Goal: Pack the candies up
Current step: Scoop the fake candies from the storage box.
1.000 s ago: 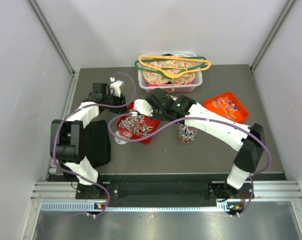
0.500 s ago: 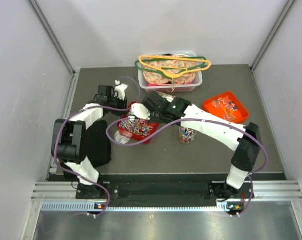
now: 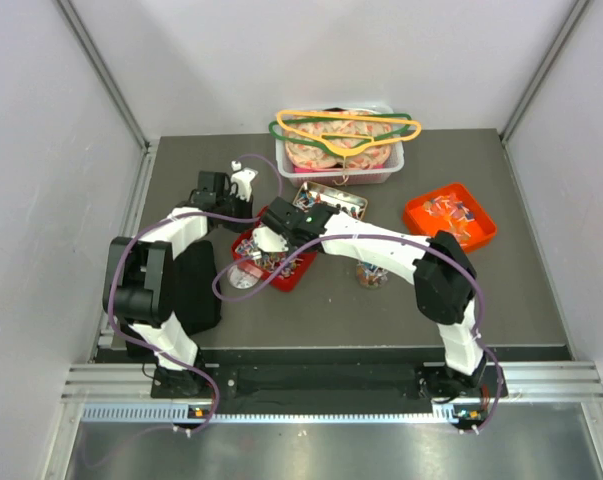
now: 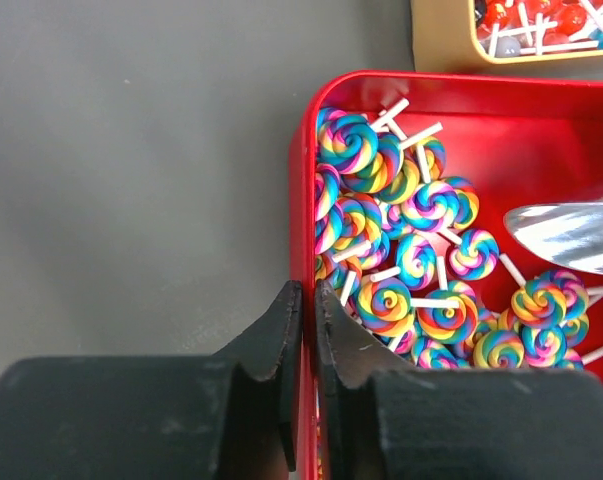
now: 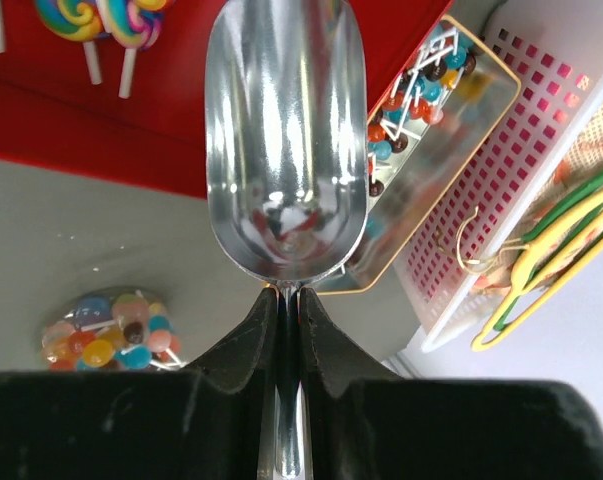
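Reaching leftward, right jaws clamp the scoop; left jaws pinch the red tray rim.

**Left wrist view:** the red tray runs off the right and bottom edges, and the gold tin off the top right corner. Only the tip of the scoop enters at right.

**Right wrist view:** the scoop handle is visible between the fingers of the right gripper. The gripper body covers part of the cup, lower left. The basket and hangers are cut at right.

**Top view:** the right arm overlaps the cup. The candies in the orange tray are too small to tell apart.
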Controlling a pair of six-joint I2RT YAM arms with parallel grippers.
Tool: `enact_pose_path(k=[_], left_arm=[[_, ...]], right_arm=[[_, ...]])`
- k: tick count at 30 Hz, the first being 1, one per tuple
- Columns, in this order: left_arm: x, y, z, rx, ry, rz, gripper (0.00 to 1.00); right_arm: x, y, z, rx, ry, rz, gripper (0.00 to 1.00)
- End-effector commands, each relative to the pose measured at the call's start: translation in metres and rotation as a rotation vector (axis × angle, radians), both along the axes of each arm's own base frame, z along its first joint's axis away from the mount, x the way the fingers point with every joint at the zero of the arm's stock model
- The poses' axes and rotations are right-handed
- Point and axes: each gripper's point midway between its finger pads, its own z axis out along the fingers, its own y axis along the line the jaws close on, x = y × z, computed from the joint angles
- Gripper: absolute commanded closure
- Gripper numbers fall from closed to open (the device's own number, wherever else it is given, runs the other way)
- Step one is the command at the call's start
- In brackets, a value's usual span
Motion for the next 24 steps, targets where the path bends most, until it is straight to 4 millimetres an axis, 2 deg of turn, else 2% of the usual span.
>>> enact_pose_path(k=[1,10,13,17,24], left_arm=[[0.002,-0.01,0.005,-0.024,-0.026,-0.025,0.91],[0.002,-0.018,0.008,-0.052,-0.021,-0.026,0.94],[0.003,-0.022,0.015,-0.067,-0.028,-0.029,0.96],[0.003,-0.028,0.026,-0.082,-0.042,-0.036,1.0],[0.006,-0.037,0.043,-0.1,-0.067,-0.035,1.0]], right_arm=[[0.01,0.016,0.021,0.005,-0.061,0.048,1.0],[0.005,0.02,-0.002,-0.054,0.009,0.104,1.0],[0.003,0.024,-0.011,-0.061,0.038,0.128,1.0],[0.002,0.033,-0.022,-0.054,0.071,0.159,1.0],[-0.003,0.054,-0.025,-0.021,0.095,0.205,1.0]])
